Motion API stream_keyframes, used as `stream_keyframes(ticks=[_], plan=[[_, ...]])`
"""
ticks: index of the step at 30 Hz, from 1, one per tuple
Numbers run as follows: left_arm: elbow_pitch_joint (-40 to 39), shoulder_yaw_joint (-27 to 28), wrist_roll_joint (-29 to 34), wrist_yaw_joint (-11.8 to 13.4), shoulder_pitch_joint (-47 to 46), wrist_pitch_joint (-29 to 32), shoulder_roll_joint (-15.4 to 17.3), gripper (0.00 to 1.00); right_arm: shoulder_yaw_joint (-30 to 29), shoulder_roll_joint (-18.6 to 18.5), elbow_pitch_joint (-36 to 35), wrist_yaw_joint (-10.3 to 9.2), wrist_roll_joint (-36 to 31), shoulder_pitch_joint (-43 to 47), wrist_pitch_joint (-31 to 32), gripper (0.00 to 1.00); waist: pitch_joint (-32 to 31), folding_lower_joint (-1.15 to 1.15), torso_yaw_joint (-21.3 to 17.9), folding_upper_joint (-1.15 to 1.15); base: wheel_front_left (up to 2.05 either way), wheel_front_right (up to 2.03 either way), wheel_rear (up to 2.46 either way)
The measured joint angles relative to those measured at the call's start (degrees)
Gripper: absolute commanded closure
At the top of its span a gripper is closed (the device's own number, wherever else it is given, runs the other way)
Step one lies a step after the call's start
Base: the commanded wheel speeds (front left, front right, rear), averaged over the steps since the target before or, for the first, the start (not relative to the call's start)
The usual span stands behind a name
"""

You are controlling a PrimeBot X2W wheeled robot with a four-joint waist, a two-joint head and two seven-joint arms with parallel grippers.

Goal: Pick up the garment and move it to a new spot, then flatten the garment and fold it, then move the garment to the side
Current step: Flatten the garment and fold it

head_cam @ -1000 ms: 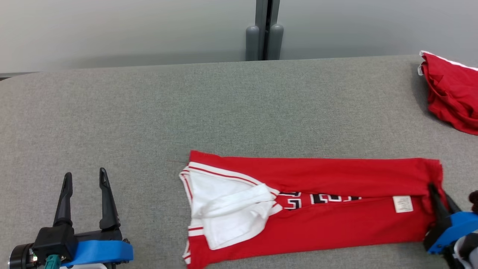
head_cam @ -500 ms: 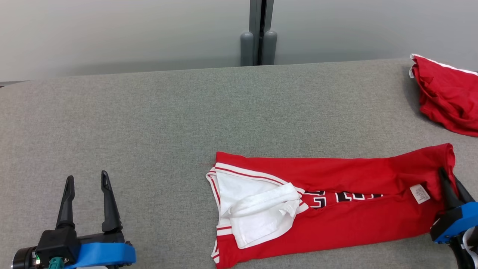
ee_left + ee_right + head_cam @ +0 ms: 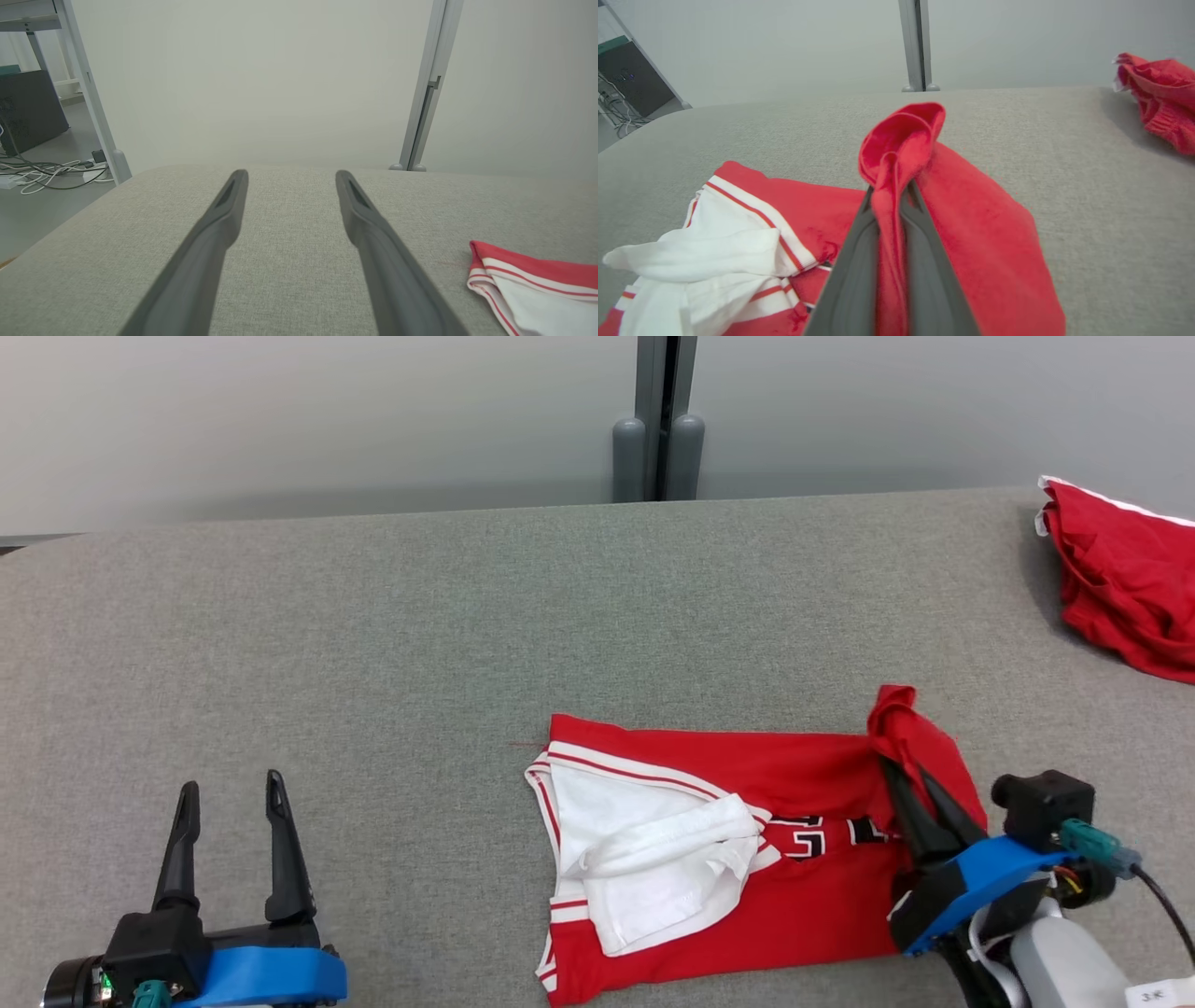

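Head view | fold judged underway | shirt [image 3: 794, 905] end was pinched by right gripper [image 3: 904, 770] | left gripper [image 3: 231, 784] was held spread | next: end to be laid flat across shirt

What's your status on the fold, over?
Right tool shut on garment, its right end raised off the table. Left tool open, hovering above bare table. Second red garment far right, apart.

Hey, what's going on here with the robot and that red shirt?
The right gripper is shut on one end of the red-and-white jersey, holding that end bunched and raised while the rest lies on the grey table. The left gripper is open, off to the left, apart from the jersey. Another red garment lies crumpled at the table's far right.
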Motion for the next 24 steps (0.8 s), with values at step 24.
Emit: stream_keyframes(ticks=[24], plan=[[2.07, -0.94, -0.44, -1.08, -1.52, 0.00, 0.00, 0.00, 14.66, 10.31, 2.26, 0.00, 0.82, -4.86, -0.64, 1.00, 0.72, 0.00, 3.74, 0.00, 0.00, 0.00, 0.00]])
